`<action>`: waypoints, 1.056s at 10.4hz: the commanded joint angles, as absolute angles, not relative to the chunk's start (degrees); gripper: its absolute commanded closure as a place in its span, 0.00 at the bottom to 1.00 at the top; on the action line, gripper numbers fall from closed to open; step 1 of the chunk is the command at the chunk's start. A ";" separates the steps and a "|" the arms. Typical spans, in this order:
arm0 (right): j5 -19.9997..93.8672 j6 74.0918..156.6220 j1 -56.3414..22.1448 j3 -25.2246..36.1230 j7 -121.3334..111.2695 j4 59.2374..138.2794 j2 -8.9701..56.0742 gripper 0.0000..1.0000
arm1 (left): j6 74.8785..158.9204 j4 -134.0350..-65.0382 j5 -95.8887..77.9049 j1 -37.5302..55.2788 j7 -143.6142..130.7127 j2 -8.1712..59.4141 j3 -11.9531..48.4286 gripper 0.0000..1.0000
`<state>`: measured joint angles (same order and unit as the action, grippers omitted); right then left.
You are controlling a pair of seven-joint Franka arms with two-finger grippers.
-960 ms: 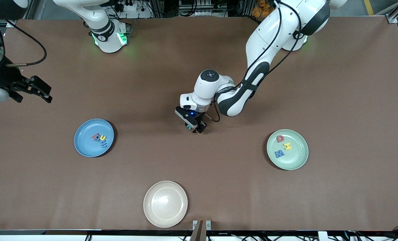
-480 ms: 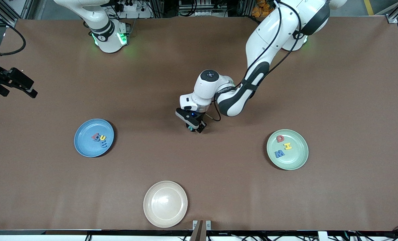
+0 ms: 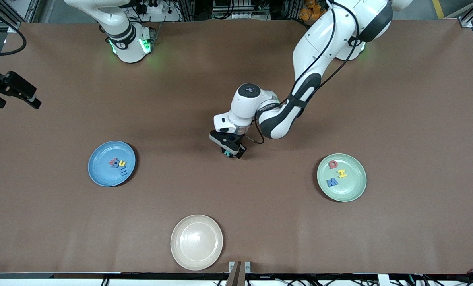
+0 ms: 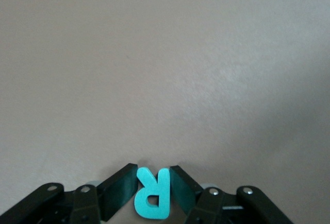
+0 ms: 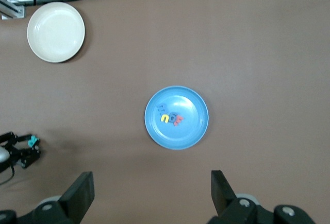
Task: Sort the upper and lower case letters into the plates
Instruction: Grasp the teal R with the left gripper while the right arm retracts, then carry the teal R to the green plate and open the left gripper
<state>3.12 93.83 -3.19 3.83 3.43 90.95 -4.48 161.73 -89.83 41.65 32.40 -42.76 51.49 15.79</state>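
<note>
With the teal letter R point(image 4: 152, 194) pinched by its two edges only, we judge the chief risk to be a slip or twist on the way to the mint green plate point(image 3: 353, 190): the piece is small and flat, and a quick swing could shake it loose onto the brown table point(image 3: 399, 99). The left gripper point(image 3: 231, 152) sits low over mid-table, well apart from that plate toward the left arm's end, its fingers point(image 4: 119, 193) drawn in tight against the R, which we cannot tell is lifted yet. On the green plate lie D, I and M; the blue plate point(image 3: 99, 174) holds the small letters. The right gripper point(image 3: 12, 93) waits, jaws spread wide and empty, over the table's edge past the blue plate.
</note>
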 commanded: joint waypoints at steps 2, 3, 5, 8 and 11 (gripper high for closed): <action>0.99 88.87 -4.92 4.13 3.17 88.15 -2.38 0.00 | 160.31 -90.61 40.62 31.90 -44.56 48.26 15.64 0.95; -1.73 88.07 -5.44 4.13 2.64 89.46 -2.37 0.00 | 157.70 -90.70 40.52 31.03 -44.21 47.03 15.82 0.95; -1.76 89.46 -5.80 4.39 2.64 91.57 -2.55 0.00 | 155.49 -90.70 40.52 27.01 -43.68 46.14 18.44 0.98; -1.76 92.19 -7.47 6.15 0.10 93.43 -2.81 0.00 | 151.19 -90.26 39.29 21.81 -41.23 44.84 20.65 0.99; -1.76 95.97 -7.65 6.24 0.00 95.97 -2.72 0.00 | 142.33 -90.26 30.80 17.24 -32.21 40.71 21.88 0.99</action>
<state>-0.96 94.49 -6.73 5.48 0.65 94.09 -2.06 146.75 -89.15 35.17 19.12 -36.95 44.37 20.89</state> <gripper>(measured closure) 0.000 0.648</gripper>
